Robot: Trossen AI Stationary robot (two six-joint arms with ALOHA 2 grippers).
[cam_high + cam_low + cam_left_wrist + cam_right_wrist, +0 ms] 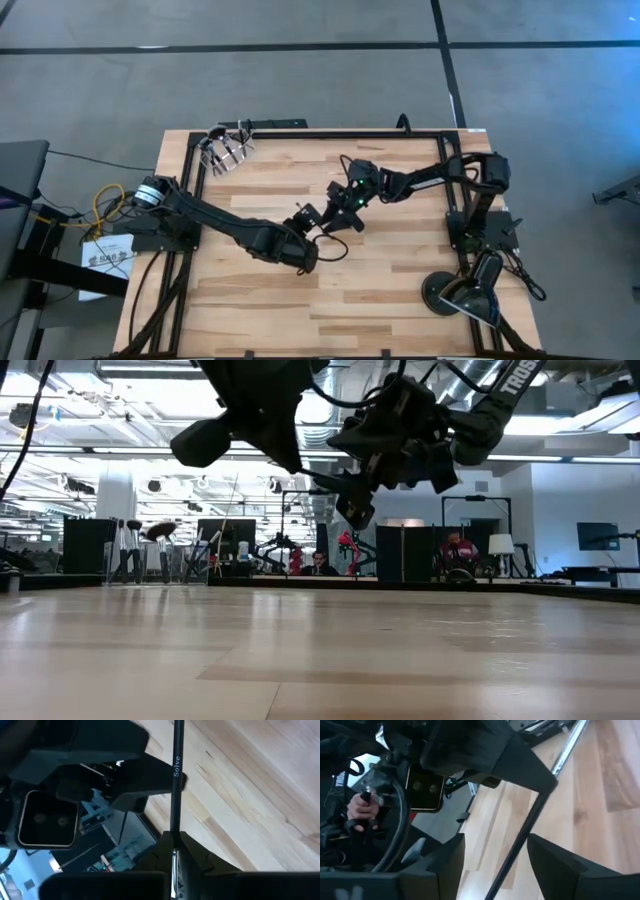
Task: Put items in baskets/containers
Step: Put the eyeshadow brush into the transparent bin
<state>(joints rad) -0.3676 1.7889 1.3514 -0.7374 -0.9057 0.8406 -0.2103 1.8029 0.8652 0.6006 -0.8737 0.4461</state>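
Note:
I see a slim dark makeup brush handle (174, 795), printed "Solve", sticking out from my left gripper (173, 836), which is shut on it. Both grippers hang in the air over the table's middle, the left gripper (315, 218) facing the right gripper (347, 208). The right gripper (496, 837) is open, and the same handle (530, 822) runs between its fingers. The clear cup (225, 150) stands at the table's far left corner with several brushes (160, 545) upright in it. The held brush's bristle end is hidden. My left gripper pinches the brush's dark handle (173, 831) between its two shut fingers. The handle runs straight on past the fingertips, lifted clear of the table, toward the right gripper. My right gripper: the handle passes close by one finger (540, 850), and I cannot tell whether it touches.
The round black lamp base (445, 290) sits at the table's near right corner. A black frame rail (330, 133) runs along the far edge. Bare wood (380, 290) lies below both grippers. A person's hand (362, 807) shows beyond the table, and people (460, 550) sit in the room behind.

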